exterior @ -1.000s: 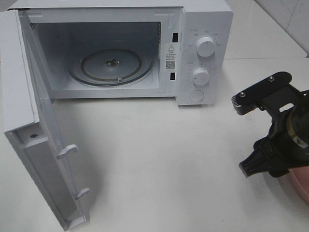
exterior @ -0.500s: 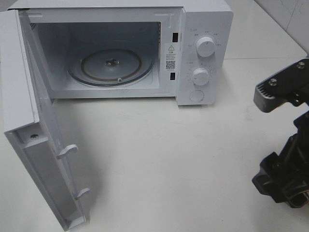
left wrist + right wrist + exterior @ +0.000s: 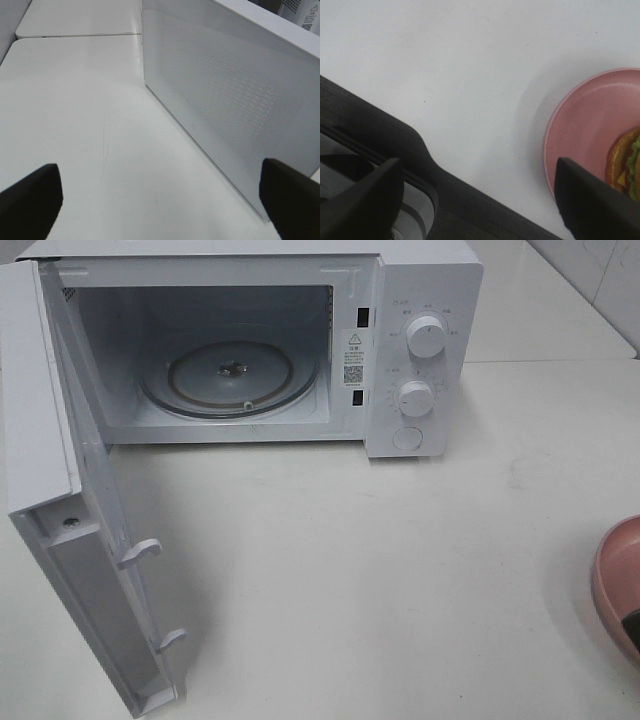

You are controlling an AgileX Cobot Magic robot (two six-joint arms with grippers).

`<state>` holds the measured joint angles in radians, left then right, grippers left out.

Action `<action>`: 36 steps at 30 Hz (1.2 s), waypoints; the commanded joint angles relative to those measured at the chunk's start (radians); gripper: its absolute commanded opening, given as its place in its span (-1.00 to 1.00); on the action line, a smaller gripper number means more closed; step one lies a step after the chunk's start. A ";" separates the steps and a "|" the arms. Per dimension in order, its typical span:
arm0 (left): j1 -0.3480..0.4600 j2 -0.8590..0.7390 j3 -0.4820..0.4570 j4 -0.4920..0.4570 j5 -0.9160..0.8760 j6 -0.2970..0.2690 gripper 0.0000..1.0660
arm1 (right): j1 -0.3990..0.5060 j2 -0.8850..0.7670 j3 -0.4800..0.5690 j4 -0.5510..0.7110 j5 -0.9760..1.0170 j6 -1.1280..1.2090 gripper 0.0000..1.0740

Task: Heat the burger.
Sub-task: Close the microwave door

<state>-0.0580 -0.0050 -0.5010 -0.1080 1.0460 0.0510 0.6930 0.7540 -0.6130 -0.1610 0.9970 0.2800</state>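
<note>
Sitting on the pink plate (image 3: 580, 135) at the table's (image 3: 350, 570) right edge, the burger (image 3: 625, 162) is showing only partly. The microwave (image 3: 420, 340) is standing with its door (image 3: 60, 490) swung wide. Both the left gripper (image 3: 160, 200) and right gripper (image 3: 480, 200) are hanging spread apart, holding nothing.

white table (image 3: 400, 570): open microwave (image 3: 420, 280) at back, pink plate (image 3: 612, 575) at right edge.

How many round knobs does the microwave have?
2. The upper knob and the lower knob sit one above the other on the microwave control panel, right of the open cavity. The round button below isn't counted.
</note>
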 commanded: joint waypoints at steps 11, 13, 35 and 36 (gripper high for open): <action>0.002 -0.020 0.001 -0.002 -0.007 0.000 0.89 | -0.199 -0.325 0.011 0.060 0.069 -0.155 0.42; 0.002 -0.020 0.001 -0.002 -0.007 0.000 0.89 | -0.256 -0.384 0.030 0.078 0.069 -0.170 0.42; 0.002 -0.020 0.001 -0.002 -0.007 0.000 0.89 | -0.558 -0.699 0.103 0.103 0.046 -0.175 0.42; 0.002 -0.020 0.001 -0.002 -0.007 0.000 0.89 | -0.567 -0.713 0.103 0.103 0.046 -0.175 0.42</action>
<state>-0.0580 -0.0050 -0.5010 -0.1080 1.0460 0.0510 0.1330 0.0510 -0.5130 -0.0610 1.0540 0.1180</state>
